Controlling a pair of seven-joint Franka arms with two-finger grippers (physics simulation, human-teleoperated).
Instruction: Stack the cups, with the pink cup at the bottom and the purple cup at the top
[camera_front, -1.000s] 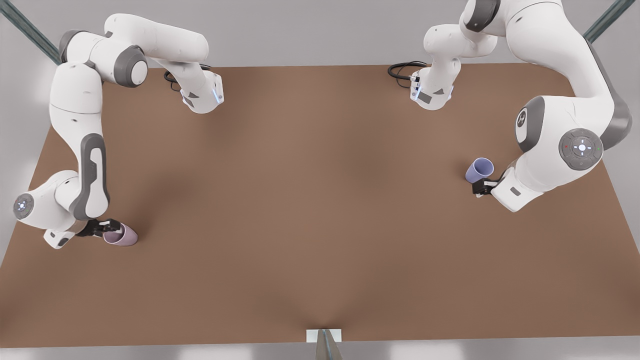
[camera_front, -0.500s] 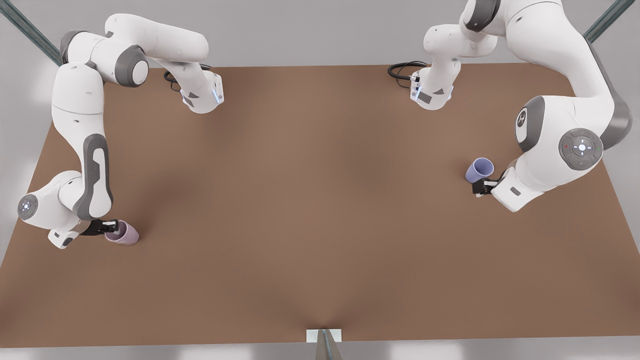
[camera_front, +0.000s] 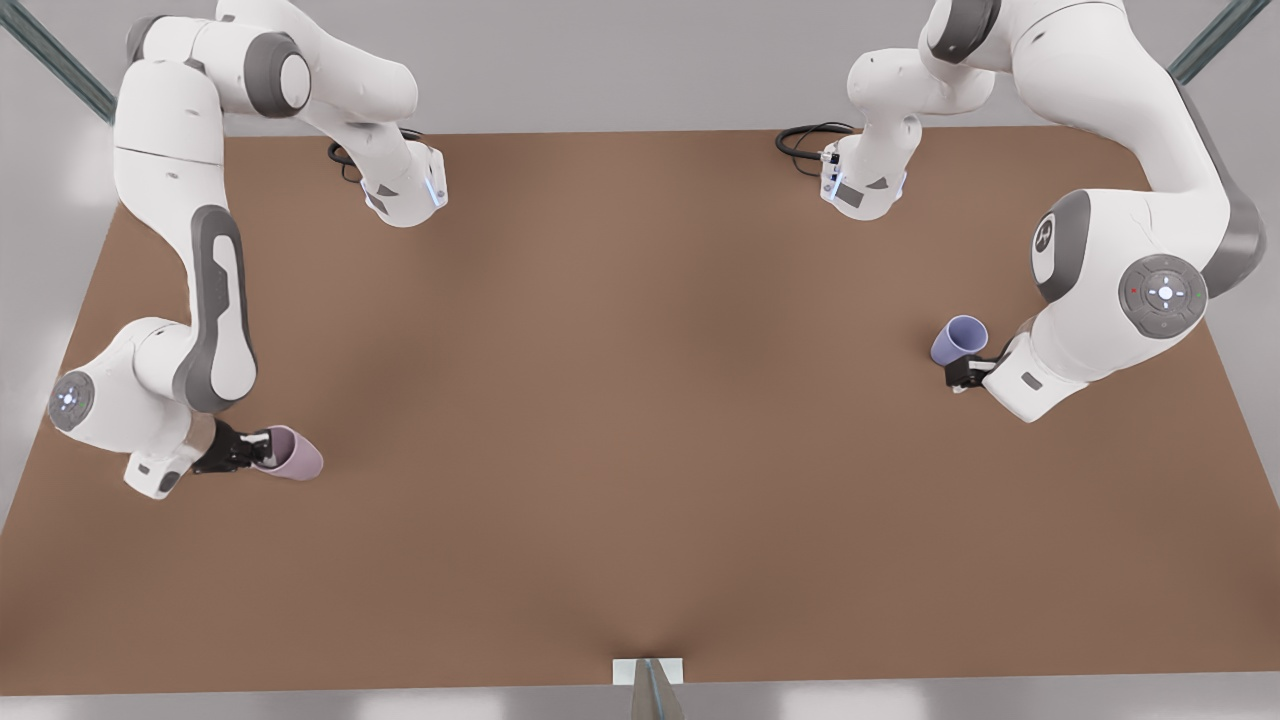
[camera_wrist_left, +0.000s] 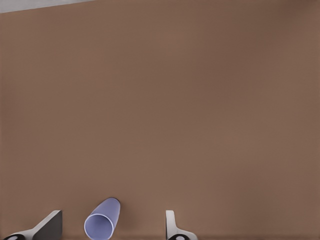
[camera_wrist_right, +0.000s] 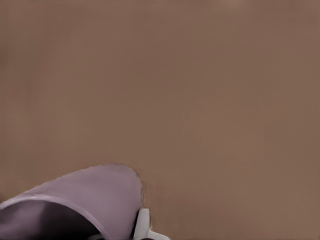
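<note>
Cups were the two containers on the brown table (camera_front: 640, 420), and we saw nothing inside either one.

The pink cup (camera_front: 292, 453) was at about 8 o'clock in the front view, well apart from the purple cup (camera_front: 959, 339), which was at about 3 o'clock. The pink cup leaned over, its base pointing toward 3 o'clock and its mouth turned toward the right gripper (camera_front: 250, 452). We noted this gripper's dark fingers closed on the rim of the pink cup at its 9 o'clock side, so it was grasping that cup. In the right wrist view the pink cup (camera_wrist_right: 80, 202) appeared close to the camera with its dark interior visible, and one pale fingertip (camera_wrist_right: 142, 222) was pressed against its outer wall. We could not tell whether the base of the cup touched the table.

The purple cup showed its open mouth toward the front camera, and its pale lavender interior was bare. The left gripper (camera_front: 966, 373) was just beside it at the cup's 5 o'clock, fingers at the lower wall. In the left wrist view the purple cup (camera_wrist_left: 102, 220) lay between the two fingertips (camera_wrist_left: 171, 225), clear of both, so we recorded this gripper as released, with its jaws spread and gripping nothing.
</note>
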